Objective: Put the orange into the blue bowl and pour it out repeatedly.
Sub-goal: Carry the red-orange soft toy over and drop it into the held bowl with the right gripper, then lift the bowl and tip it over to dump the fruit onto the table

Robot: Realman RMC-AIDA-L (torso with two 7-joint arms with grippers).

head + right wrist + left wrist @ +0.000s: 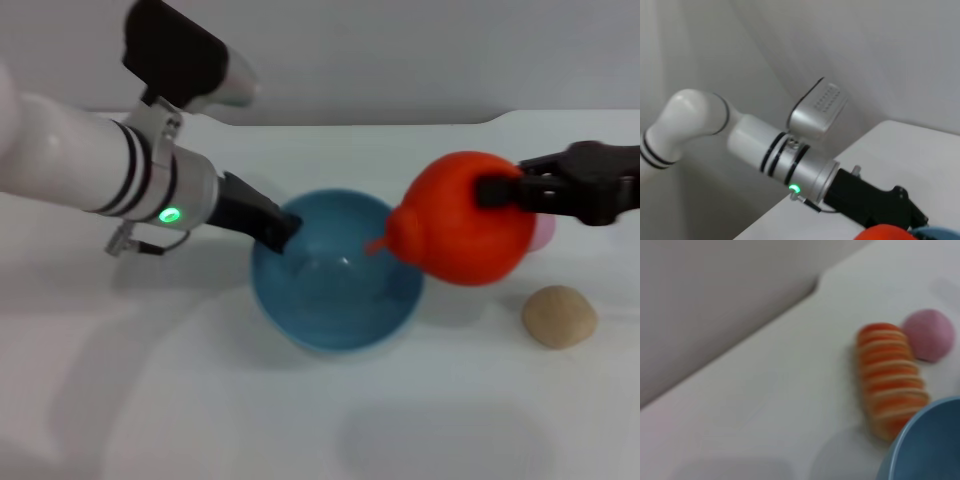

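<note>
Jaws of the right gripper (pixel 490 192) are clamped on the orange (pixel 462 218), black fingers pressed against its right flank. Head view: the orange is held in the air above the right rim of the blue bowl (pixel 335 272), overlapping the rim and not yet inside. A small pointed tip juts from its left side toward the bowl's middle. Left gripper (pixel 282 229) sits at the bowl's left rim; its jaws seem pinched on the wall there, steadying it, though the exact closure is hard to read. A tan ball (pixel 559 316) lies on the counter (pixel 200 400) right of the bowl, well clear of it. A pink thing (pixel 543 232) peeks out behind the orange.

Left wrist view: a slice of the blue bowl's rim (pixel 920 440) fills one corner. Just beside it lies a striped orange-and-cream bread loaf (pixel 890 377), with a pink ball (pixel 930 335) touching or nearly touching the loaf's far end. No fingers visible.

Right wrist view: the left arm (pixel 765 150) and its black gripper body reach in; the top of the orange (pixel 885 233) and a sliver of blue show at the edge.

Handling judgement: the orange looks smooth and probably light, likely a hollow or plastic model, so slippery rather than fragile. A hold across its widest girth suits it best. The bowl looks rigid and light, so it would likely slide unless held at the rim.
</note>
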